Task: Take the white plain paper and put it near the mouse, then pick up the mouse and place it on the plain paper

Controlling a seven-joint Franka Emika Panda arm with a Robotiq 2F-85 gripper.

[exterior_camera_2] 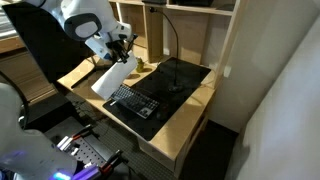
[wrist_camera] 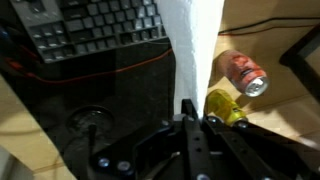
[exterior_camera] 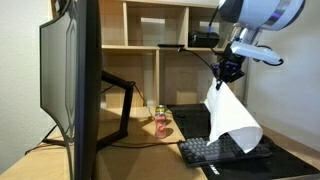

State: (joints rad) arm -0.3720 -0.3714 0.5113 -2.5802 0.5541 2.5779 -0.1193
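Closed on the white paper [wrist_camera: 190, 50], the gripper [wrist_camera: 195, 112] sits bottom centre in the wrist view; the sheet hangs above the keyboard [wrist_camera: 95, 25], a can [wrist_camera: 243, 73] at right.

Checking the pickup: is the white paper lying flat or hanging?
Hanging. The white plain paper droops, curved, from the gripper, whose jaws are shut on its top edge.

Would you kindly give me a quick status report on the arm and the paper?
Claw shut on the white plain paper, held aloft. Sheet hangs down by the keyboard. Red can stands apart, not in the way.
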